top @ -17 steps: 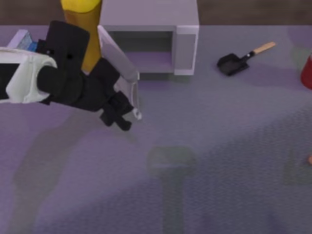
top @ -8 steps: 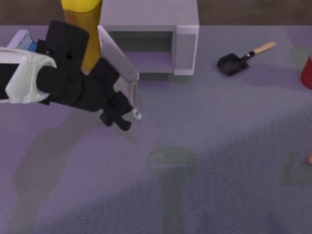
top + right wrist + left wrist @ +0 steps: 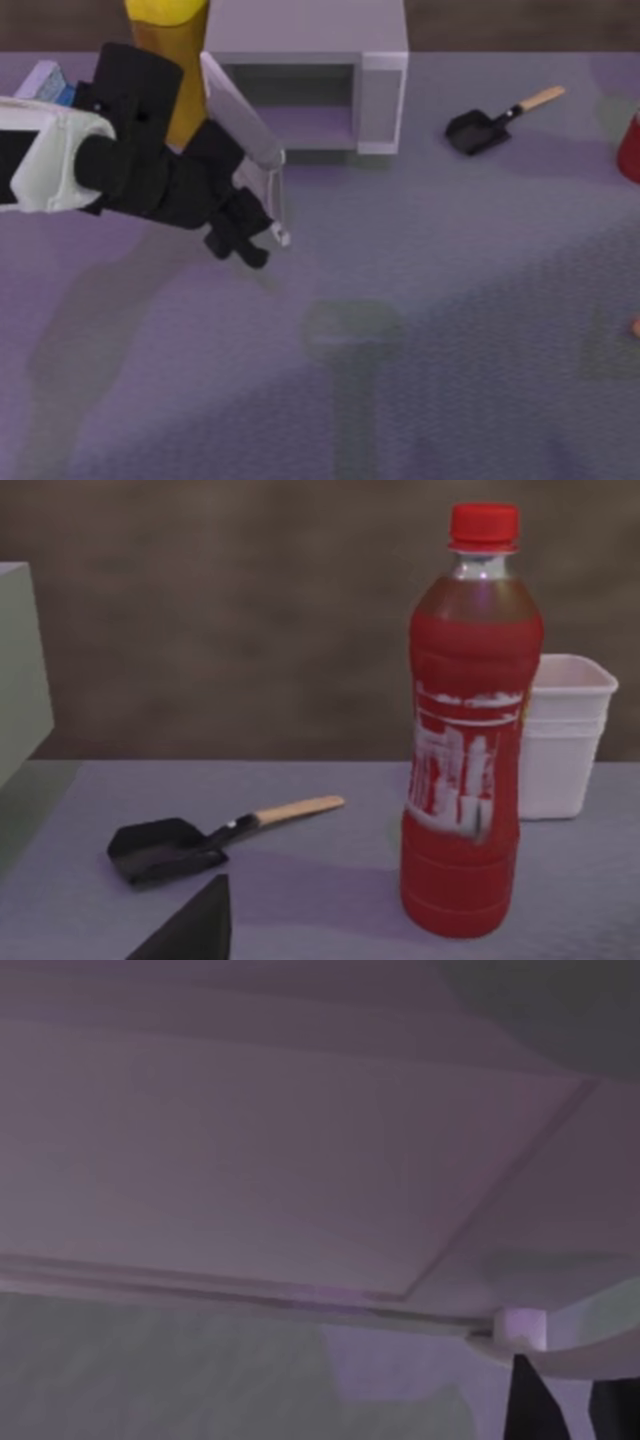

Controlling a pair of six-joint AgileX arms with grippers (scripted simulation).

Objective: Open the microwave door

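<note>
- Gripping noted: left gripper (image 3: 262, 238) closed on the door (image 3: 243, 122) at its free edge, by the pale handle (image 3: 281, 236).
- Door swung well out from the microwave (image 3: 310, 70); cavity exposed just beyond and to the right of the gripper.
- Advised: follow an arc about the hinge, wrist turning with the panel; avoid straight pulling, which risks slipping off the handle.
- Advised: mind the yellow container (image 3: 170, 60) close behind the arm.
- Right gripper (image 3: 190, 930) parked off to the right near a red bottle (image 3: 470, 730); finger state cannot be told.
- Purple-grey table (image 3: 450, 330), textured; a black scoop (image 3: 485, 125) lying well right of the microwave; a white tub (image 3: 565, 735) behind the bottle; dark wall beyond.
</note>
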